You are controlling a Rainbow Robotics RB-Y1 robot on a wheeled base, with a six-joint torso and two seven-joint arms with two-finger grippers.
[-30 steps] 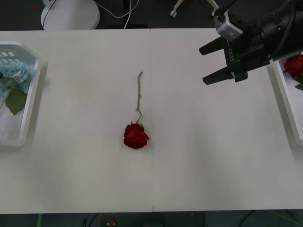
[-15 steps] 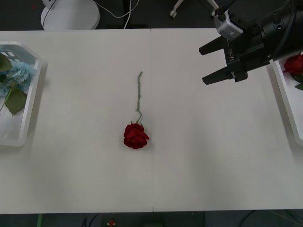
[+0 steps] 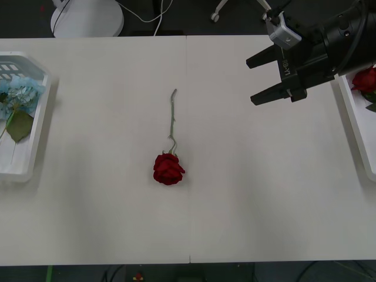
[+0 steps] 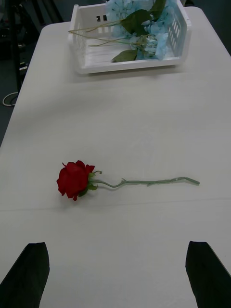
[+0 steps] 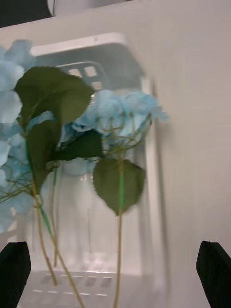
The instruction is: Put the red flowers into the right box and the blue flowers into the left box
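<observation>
One red flower lies alone mid-table, its stem pointing toward the far edge; the right wrist view shows the same red flower. My right gripper hovers open and holds nothing, off to the right of the stem tip, fingers wide apart. More red flowers lie in the right box. The blue flowers rest in the left box. My left gripper is open well above the left box, clear of the blue flowers. The left box holds blue flowers.
The white table has a seam down its middle. A white round base and cables sit on the floor beyond the far edge.
The blue flowers in the left box have shifted and settled lower; a leaf that stuck up at the box's far end is gone. The right gripper has barely moved.
</observation>
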